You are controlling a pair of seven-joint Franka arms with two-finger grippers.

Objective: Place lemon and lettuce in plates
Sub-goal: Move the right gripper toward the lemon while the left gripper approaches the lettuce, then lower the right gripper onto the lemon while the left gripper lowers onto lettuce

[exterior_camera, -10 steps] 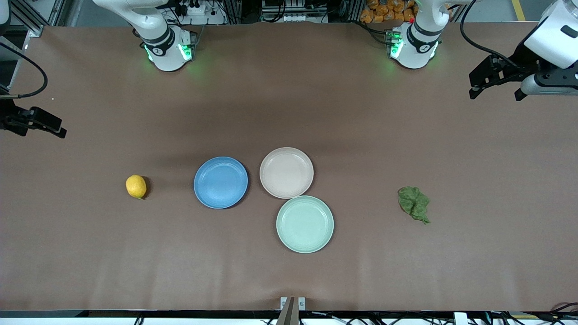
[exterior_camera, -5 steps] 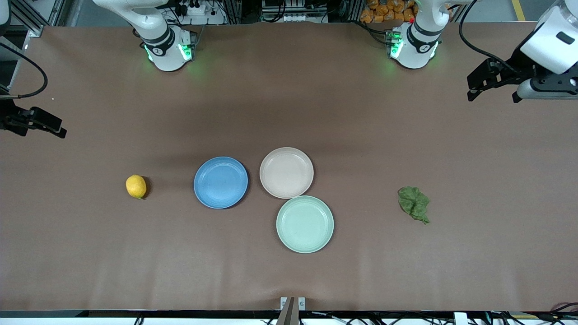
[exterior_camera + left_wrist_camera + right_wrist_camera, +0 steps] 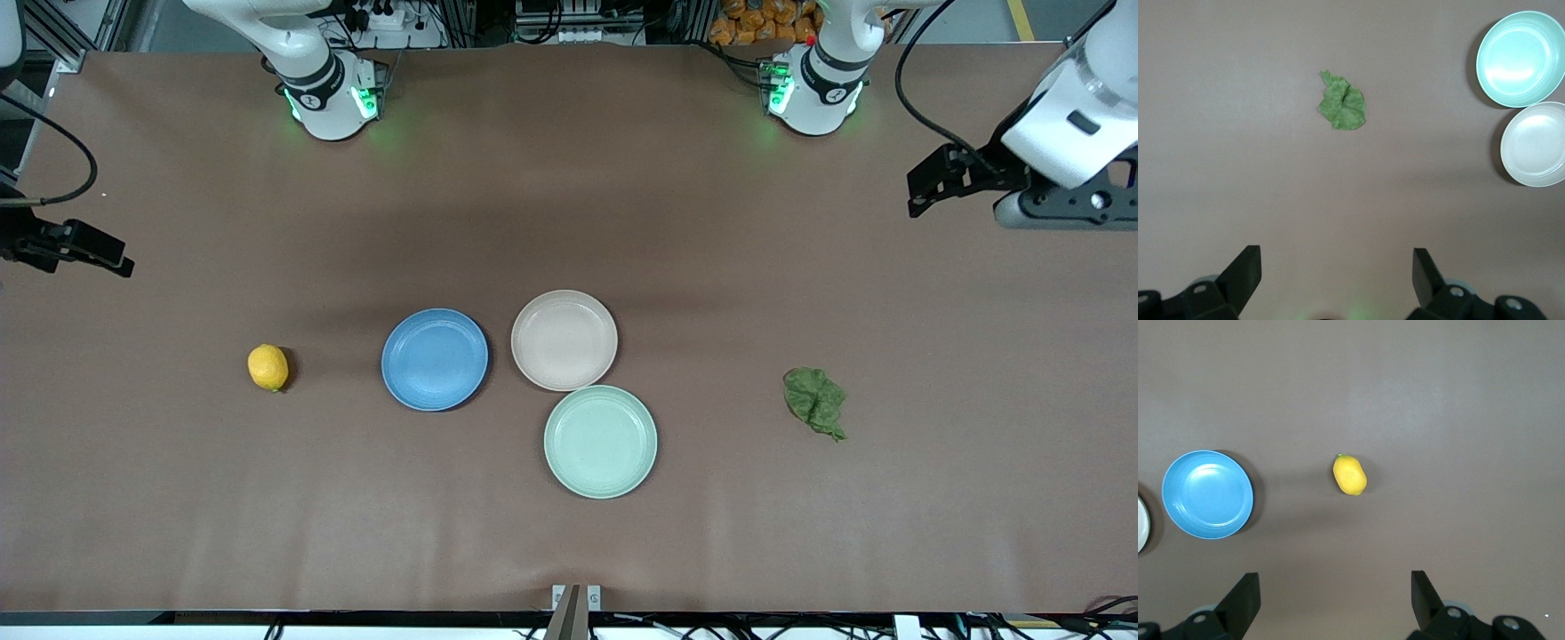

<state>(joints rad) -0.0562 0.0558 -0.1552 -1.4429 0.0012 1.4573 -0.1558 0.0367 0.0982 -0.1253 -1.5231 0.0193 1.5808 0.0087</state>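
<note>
The yellow lemon (image 3: 268,367) lies on the brown table toward the right arm's end, beside the blue plate (image 3: 435,359). The beige-pink plate (image 3: 564,340) sits next to the blue one. The dark green lettuce (image 3: 814,402) lies toward the left arm's end. My left gripper (image 3: 923,191) hangs open and empty high over bare table; its wrist view shows the lettuce (image 3: 1343,107) and the beige-pink plate (image 3: 1536,144) past the open gripper (image 3: 1336,260). My right gripper (image 3: 111,260) is open and empty over bare table; its wrist view shows the lemon (image 3: 1349,475), the blue plate (image 3: 1207,494) and the open gripper (image 3: 1335,583).
A mint green plate (image 3: 600,441) touches the beige-pink plate on the side nearer the front camera; it also shows in the left wrist view (image 3: 1520,59). All three plates hold nothing. The arm bases (image 3: 329,93) stand along the table's back edge.
My left arm has swung a little toward the table's middle, still up high. My right gripper has barely shifted. The lemon, lettuce and plates have not moved.
</note>
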